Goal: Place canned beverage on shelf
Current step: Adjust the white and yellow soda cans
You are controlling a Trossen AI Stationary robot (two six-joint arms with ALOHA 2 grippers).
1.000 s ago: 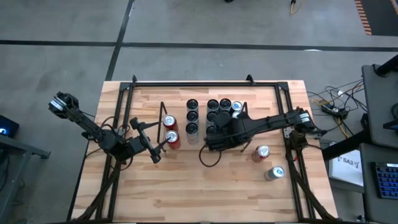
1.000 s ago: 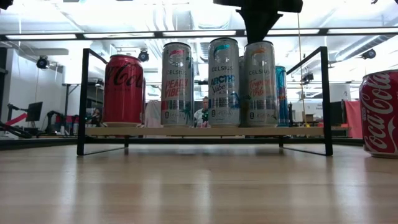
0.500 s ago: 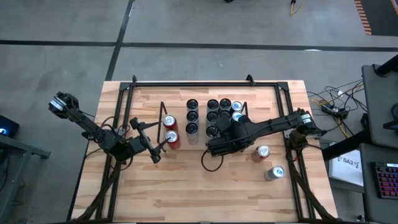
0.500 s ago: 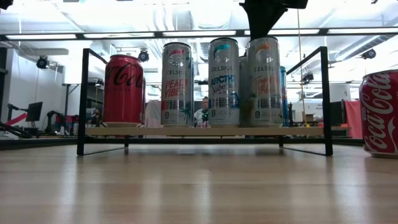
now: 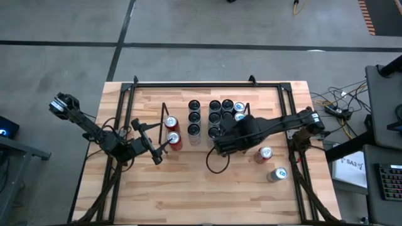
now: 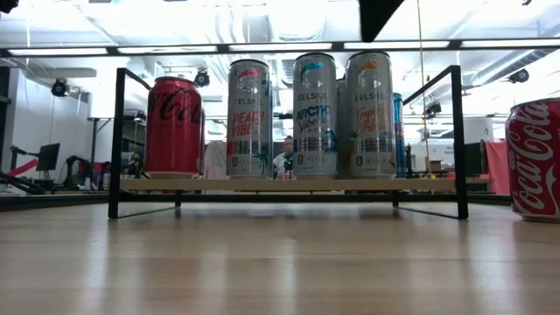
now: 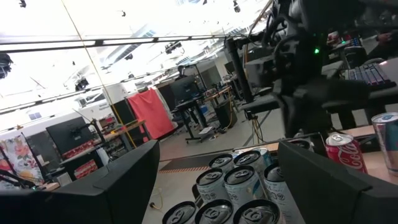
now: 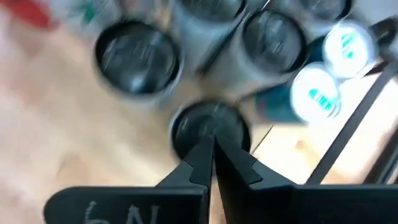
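The shelf (image 5: 164,119), a low rack with black wire ends and a wood base (image 6: 289,185), holds two red cola cans (image 5: 171,123) at its left end. Right of them stand several tall cans (image 5: 195,117). My right gripper (image 8: 211,155) is shut and hangs above the top of the near tall can (image 8: 210,127) in the right rows. In the low view it (image 6: 378,13) stands clear above the rightmost tall can (image 6: 370,114). My left gripper (image 5: 157,154) is open and empty, high by the shelf's left end, and faces along the can tops (image 7: 239,186).
A red cola can (image 5: 264,154) and a silver can (image 5: 276,174) stand loose on the table right of the shelf. The red one shows large in the low view (image 6: 534,157). The black tubular frame (image 5: 207,83) runs around the table. Bare wood lies along the near side (image 5: 201,194).
My right gripper has risen off the top of the rightmost front tall can, and its arm has drawn back a little toward the table's right edge. That can has shifted slightly along the shelf and stands upright.
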